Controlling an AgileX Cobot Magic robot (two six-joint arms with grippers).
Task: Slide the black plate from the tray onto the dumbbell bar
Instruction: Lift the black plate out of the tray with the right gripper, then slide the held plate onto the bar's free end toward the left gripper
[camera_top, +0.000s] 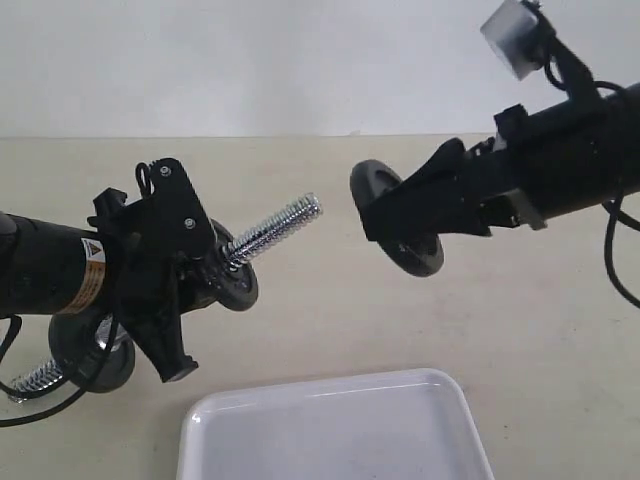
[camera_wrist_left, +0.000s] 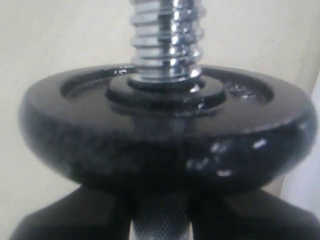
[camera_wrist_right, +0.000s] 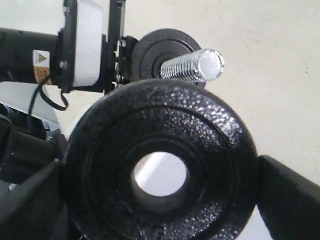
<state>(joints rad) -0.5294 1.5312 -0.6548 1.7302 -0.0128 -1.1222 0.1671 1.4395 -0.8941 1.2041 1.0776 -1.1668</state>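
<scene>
My left gripper (camera_top: 185, 285) is shut on the middle of the dumbbell bar (camera_top: 280, 228) and holds it tilted off the table. One black disc (camera_top: 238, 288) sits on the bar just past the fingers, another (camera_top: 92, 352) at its lower end. In the left wrist view the knurled grip (camera_wrist_left: 161, 222) lies between the jaws below a disc (camera_wrist_left: 165, 150). My right gripper (camera_top: 400, 228) is shut on the black plate (camera_top: 378, 183), held on edge a short gap beyond the bar's bare threaded tip. In the right wrist view the plate (camera_wrist_right: 165, 115) faces that tip (camera_wrist_right: 195, 66), which shows above its centre hole. The tray (camera_top: 330, 430) lies below.
The white tray at the front edge holds nothing. Beige tabletop (camera_top: 530, 330) stretches around both arms, with a pale wall behind. A cable (camera_top: 612, 260) hangs from the right arm.
</scene>
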